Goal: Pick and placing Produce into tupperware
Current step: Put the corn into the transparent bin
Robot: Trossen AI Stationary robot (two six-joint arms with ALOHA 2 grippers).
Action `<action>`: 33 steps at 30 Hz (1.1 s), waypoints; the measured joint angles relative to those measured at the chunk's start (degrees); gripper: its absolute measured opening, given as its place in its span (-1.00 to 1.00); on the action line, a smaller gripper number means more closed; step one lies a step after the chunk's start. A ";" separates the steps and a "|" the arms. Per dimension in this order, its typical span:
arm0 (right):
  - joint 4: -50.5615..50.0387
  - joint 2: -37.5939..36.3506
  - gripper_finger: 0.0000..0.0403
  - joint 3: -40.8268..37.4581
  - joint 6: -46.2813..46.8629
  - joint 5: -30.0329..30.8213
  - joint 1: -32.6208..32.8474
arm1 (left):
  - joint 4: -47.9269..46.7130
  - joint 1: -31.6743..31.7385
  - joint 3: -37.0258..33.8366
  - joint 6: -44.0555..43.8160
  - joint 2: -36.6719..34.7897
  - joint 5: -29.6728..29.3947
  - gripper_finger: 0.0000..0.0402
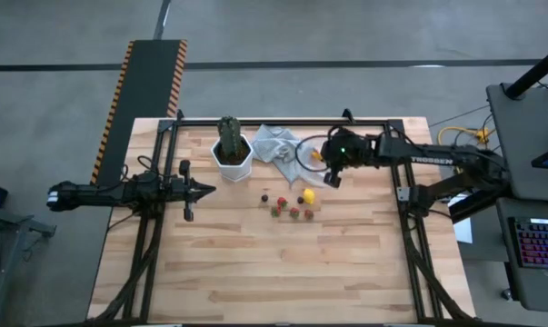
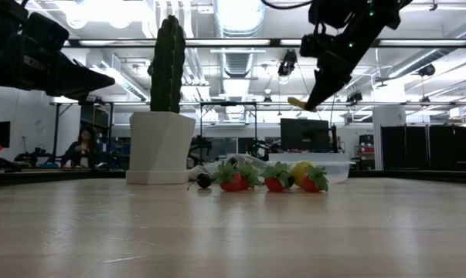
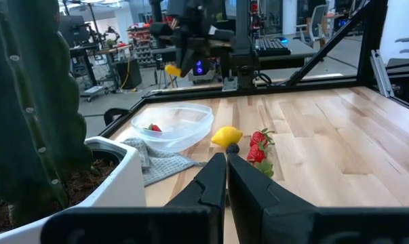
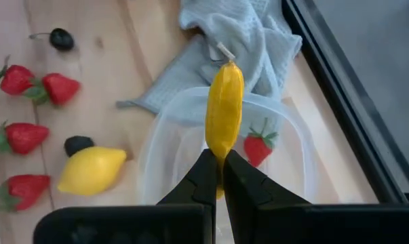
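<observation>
Right wrist view showed the right gripper (image 4: 216, 169) with its fingers clamped together on the end of a small yellow banana (image 4: 224, 108), which hung directly above the clear round container (image 4: 165, 146). One strawberry (image 4: 258, 147) already lay inside that container. A grey cloth (image 4: 248, 37) lay partly under the container's far side. On the wood beside the container sat a lemon (image 4: 92, 169), a dark berry (image 4: 77, 144) touching it, four more strawberries (image 4: 58, 88) and a dark cherry (image 4: 60, 38) with a stem.

From above, the right gripper (image 1: 333, 174) was over the container (image 1: 303, 151) near the back of the table (image 1: 255, 272), while the loose fruit lay in a small cluster toward the table's middle, the lemon (image 1: 308, 195) nearest the container. A cactus (image 1: 228, 136) in a white pot (image 1: 232, 166) stood just left of the cloth (image 1: 275, 143).

The left gripper (image 1: 205, 190) waited at the table's left side, raised off the wood, its fingers pressed together and holding nothing; it pointed past the pot toward the loose fruit.

At table height, the banana (image 2: 297, 102) hung well above the container (image 2: 335, 165), and a seated person (image 2: 83, 148) showed in the room behind.
</observation>
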 joint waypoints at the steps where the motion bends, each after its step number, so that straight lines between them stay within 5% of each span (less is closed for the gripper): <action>1: 0.33 0.42 -0.96 0.00 -0.27 -0.05 -0.83 | -0.01 0.00 0.00 0.00 0.00 0.01 -1.00; 17: 0.57 12.27 -0.96 0.96 -3.04 -2.21 -12.13 | 0.01 0.00 0.00 0.00 0.00 0.00 -1.00; 33: 1.34 18.78 -0.96 1.23 -2.84 -2.90 -15.42 | -0.02 0.00 0.00 -0.02 0.01 0.00 -1.00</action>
